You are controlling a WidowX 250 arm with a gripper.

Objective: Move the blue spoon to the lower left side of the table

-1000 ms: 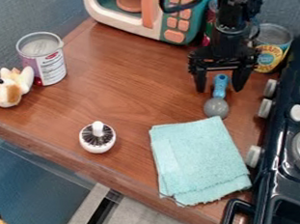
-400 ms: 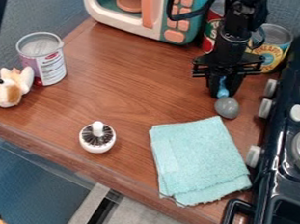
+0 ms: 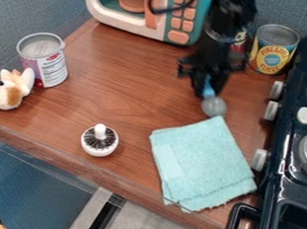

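While the claw (image 3: 208,91) gripped the blue spoon (image 3: 208,87), a folded cloth (image 3: 202,162) lay just below

Clamped together on the blue handle, the claw's fingers pointed down over the right part of the brown table (image 3: 122,99). The spoon's grey, rounded bowl stuck out below them, near the cloth's upper edge; whether it touched the table could not be told. The spoon was well apart from the table's lower left side.

The cloth was pale turquoise and lay flat, its lower corner close to the front edge. Right of the claw, a can (image 3: 271,56) with a yellow and blue label stood upright, and part of a red can (image 3: 240,42) showed behind the arm. Farther right was the dark stove (image 3: 290,191), its white knobs facing the table.

Beyond the claw, toward the upper left, stood a toy microwave (image 3: 98,9) in cream and teal, with orange buttons and an orange door handle. Left of the cloth, a round white brush (image 3: 99,142) sat with its stubby handle up. Farthest left, a plush dog (image 3: 8,92) leaned close beside a grey-rimmed tin (image 3: 51,70) with a pink and white label.
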